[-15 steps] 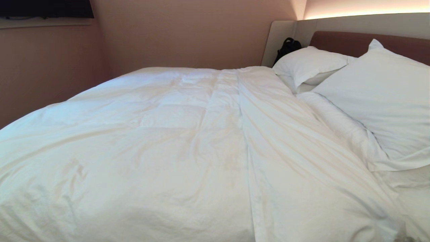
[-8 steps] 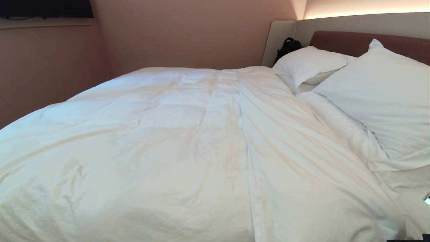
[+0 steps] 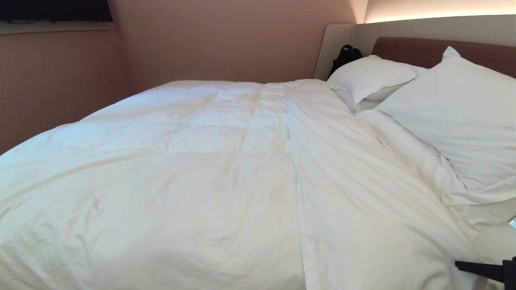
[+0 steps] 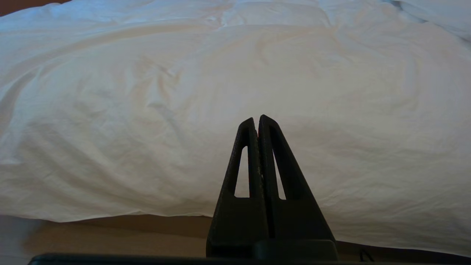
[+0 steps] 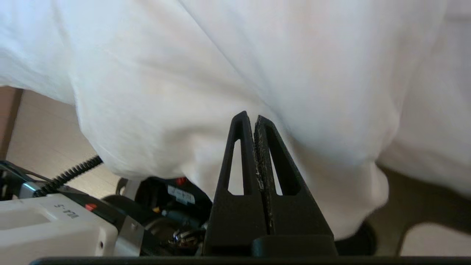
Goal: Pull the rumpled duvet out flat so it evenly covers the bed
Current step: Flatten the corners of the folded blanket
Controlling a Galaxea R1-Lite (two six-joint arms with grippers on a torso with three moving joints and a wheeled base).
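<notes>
The duvet [image 3: 225,181] lies wrinkled over the bed [image 3: 427,50]. The right pincer [image 3: 459,264], fingers pressed together and empty, pokes in at its near right corner; the left pincer [image 4: 256,119], likewise closed on nothing, faces its edge.

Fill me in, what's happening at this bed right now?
The duvet lies over most of the bed but is still creased, with a long fold down its middle. The right gripper is at the duvet's near right corner, shut and holding nothing. The left gripper is shut too, in front of the duvet's hanging near edge. Two pillows sit at the headboard.
</notes>
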